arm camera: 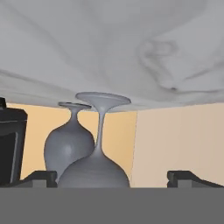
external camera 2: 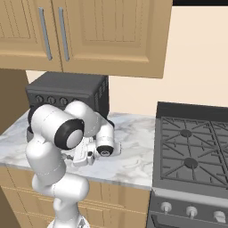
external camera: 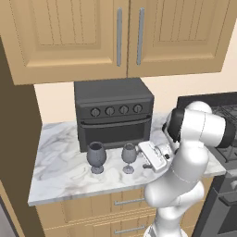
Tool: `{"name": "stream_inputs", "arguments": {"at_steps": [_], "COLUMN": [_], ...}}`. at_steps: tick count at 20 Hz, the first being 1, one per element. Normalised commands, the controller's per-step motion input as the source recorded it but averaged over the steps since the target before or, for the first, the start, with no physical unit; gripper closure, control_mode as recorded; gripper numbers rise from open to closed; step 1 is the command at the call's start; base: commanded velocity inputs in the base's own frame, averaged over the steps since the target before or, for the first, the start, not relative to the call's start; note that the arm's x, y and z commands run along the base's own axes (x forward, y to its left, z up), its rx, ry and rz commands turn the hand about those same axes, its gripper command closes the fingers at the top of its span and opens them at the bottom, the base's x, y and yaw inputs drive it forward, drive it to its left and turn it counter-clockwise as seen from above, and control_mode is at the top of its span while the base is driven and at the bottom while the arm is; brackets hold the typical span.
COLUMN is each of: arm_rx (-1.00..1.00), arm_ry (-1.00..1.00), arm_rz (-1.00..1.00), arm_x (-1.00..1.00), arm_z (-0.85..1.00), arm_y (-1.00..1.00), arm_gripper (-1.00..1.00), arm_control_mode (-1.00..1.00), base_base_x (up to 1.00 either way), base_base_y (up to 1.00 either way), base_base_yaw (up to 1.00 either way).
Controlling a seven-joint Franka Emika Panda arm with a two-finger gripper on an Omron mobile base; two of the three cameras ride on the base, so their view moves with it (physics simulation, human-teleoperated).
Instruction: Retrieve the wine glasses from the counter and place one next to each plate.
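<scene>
Two smoky-grey wine glasses stand upright on the marble counter (external camera: 60, 166) in front of a dark toaster oven. The wider glass (external camera: 96, 156) is on the left and the slimmer glass (external camera: 129, 157) on the right. My gripper (external camera: 143, 157) is open, level with the slimmer glass and just to its right, pointing at it. The hand view is rolled upside down. There the slimmer glass's bowl (arm camera: 94, 171) sits between my open gripper (arm camera: 113, 178) fingertips, untouched, with the wider glass (arm camera: 68, 146) behind it. The plates are out of view.
The toaster oven (external camera: 113, 113) stands close behind the glasses. Wooden wall cabinets (external camera: 120, 32) hang above it. A black stove (external camera 2: 191, 151) adjoins the counter on the right. A tall brown panel (external camera: 16, 139) closes the counter's left end, and drawers (external camera: 125, 201) lie below.
</scene>
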Motion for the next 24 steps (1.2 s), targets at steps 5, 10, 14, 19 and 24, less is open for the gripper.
{"name": "stream_inputs", "arguments": {"at_steps": [5,10,14,19,24], "arm_rx": [0.0,0.0,0.0,0.0,0.0], "arm_ry": [0.06,0.04,0.02,0.04,0.06], "arm_rz": [0.0,0.0,0.0,0.0,0.0], "arm_x": [0.0,0.07,0.14,0.13,0.17], "arm_z": [-0.26,-0.06,0.0,-0.01,-0.11], "arm_y": [0.1,0.17,0.04,0.0,0.02], "arm_gripper": [-1.0,-1.0,-1.0,-1.0,-1.0], "arm_control_mode": [-1.0,-1.0,-1.0,-1.0,-1.0], "base_base_x": [0.0,0.0,0.0,0.0,0.0], "base_base_y": [0.0,0.0,0.0,0.0,0.0], "base_base_yaw": [0.0,0.0,0.0,0.0,0.0]}}
